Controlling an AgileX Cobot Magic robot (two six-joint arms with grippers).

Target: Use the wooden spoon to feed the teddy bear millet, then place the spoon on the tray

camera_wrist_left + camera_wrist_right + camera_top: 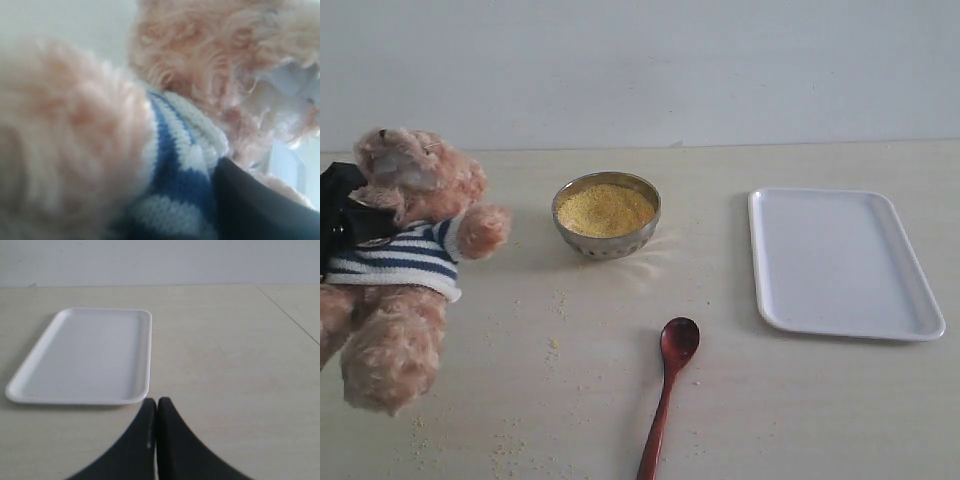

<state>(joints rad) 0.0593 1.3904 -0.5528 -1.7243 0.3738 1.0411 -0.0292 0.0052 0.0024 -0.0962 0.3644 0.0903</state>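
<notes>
The teddy bear [405, 250] in its striped shirt is at the far left, tilted, with my left gripper [342, 215] shut on its back and shoulder. The left wrist view is filled with fur and striped shirt [180, 165], pressed against one black finger [260, 210]. The metal bowl of millet [606, 212] stands in the middle of the table. The wooden spoon [665, 400] lies loose near the front edge, bowl end pointing toward the millet. The white tray [845, 262] lies empty on the right. My right gripper [157, 402] is shut and empty, held well above the table.
Loose yellow grains [555, 345] are scattered on the pale tabletop between the bear and the spoon. A plain white wall [640, 60] runs behind the table.
</notes>
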